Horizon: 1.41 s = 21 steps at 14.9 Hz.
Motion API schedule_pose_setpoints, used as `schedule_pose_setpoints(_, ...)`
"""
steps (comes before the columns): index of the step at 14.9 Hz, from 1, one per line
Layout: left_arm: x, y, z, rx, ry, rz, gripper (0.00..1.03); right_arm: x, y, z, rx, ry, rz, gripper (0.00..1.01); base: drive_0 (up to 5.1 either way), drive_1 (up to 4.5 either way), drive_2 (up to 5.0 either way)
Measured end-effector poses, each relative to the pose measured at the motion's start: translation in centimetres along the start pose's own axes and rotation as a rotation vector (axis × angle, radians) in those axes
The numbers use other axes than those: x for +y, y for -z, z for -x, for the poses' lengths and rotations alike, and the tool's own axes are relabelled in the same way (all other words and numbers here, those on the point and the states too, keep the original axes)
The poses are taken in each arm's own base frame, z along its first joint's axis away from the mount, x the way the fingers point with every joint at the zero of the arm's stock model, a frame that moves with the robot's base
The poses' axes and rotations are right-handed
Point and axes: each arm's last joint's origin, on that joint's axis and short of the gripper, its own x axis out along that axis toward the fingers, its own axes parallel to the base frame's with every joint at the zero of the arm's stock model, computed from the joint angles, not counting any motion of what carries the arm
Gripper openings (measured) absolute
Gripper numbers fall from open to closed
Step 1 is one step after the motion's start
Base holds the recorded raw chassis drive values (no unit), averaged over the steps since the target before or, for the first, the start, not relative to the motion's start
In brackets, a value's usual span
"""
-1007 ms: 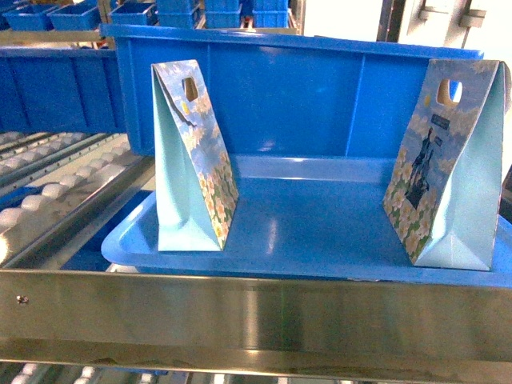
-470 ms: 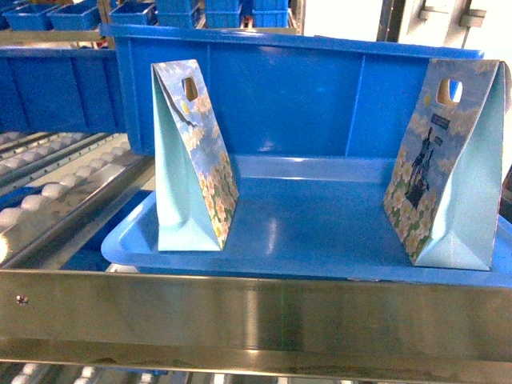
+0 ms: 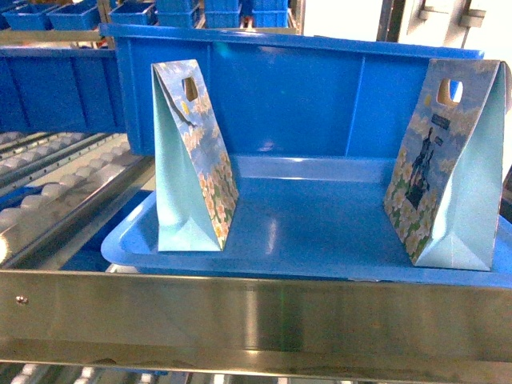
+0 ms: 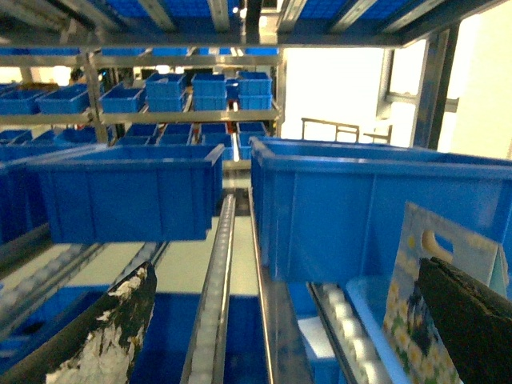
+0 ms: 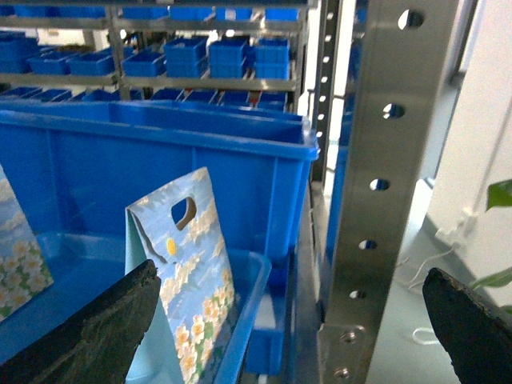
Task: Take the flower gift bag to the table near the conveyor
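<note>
flower gift bag (image 5: 188,272) | upright in tray (image 5: 240,320) | between spread right end effector (image 5: 296,320) fingers

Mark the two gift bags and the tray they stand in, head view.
left bag (image 3: 204,172): head view, on its flowered front panel.
right bag (image 3: 424,172): head view, on the printed front, at the dark figure.
tray (image 3: 264,258): head view, on the bare front rim.

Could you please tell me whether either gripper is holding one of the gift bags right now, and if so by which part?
Nothing is held: left gripper and right gripper are both open, with no bag between their fingers.
</note>
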Motion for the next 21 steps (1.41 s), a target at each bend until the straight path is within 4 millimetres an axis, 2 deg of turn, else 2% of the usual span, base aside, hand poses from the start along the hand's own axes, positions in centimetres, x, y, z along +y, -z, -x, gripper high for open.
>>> schedule_pose_setpoints(2,-0.3,-1.9,-3.3,0.039,0.042,0.019,0.98,0.5,-0.5,-2.1,0.082,-0.046,-0.048,0.98,0.0,0.00,0.0)
schedule_pose_setpoints(3,-1.1,-2.7,-5.0,0.082,0.079,0.040,0.98,1.0,-1.3,-3.0,0.082,-0.072,-0.061,0.98,0.0,0.00,0.0)
schedule_pose_setpoints(5,-3.3,-4.2,-7.4,0.151,0.158,0.066,0.98,2.0,-2.8,-4.8,0.076,-0.114,-0.067,0.98,0.0,0.00,0.0)
schedule_pose_setpoints(7,-5.9,-4.9,-9.2,0.186,0.225,0.072,0.98,3.2,-2.9,-6.5,0.123,-0.150,-0.063,0.98,0.0,0.00,0.0)
schedule_pose_setpoints(9,-6.5,-4.7,-9.6,0.191,0.238,0.061,0.98,4.5,-3.0,-7.9,0.134,-0.170,-0.058,0.98,0.0,0.00,0.0)
schedule_pose_setpoints(13,-6.3,-4.7,-9.6,0.186,0.221,0.060,0.98,4.6,-3.1,-8.3,0.150,-0.132,-0.067,0.98,0.0,0.00,0.0)
schedule_pose_setpoints(17,-6.4,-4.7,-9.6,0.186,0.223,0.059,0.98,5.4,-3.3,-10.4,0.183,-0.143,-0.059,0.98,0.0,0.00,0.0)
schedule_pose_setpoints(21,-6.4,-4.7,-9.6,0.186,0.227,0.057,0.98,5.3,-1.6,-13.4,0.285,-0.135,-0.052,0.98,0.0,0.00,0.0)
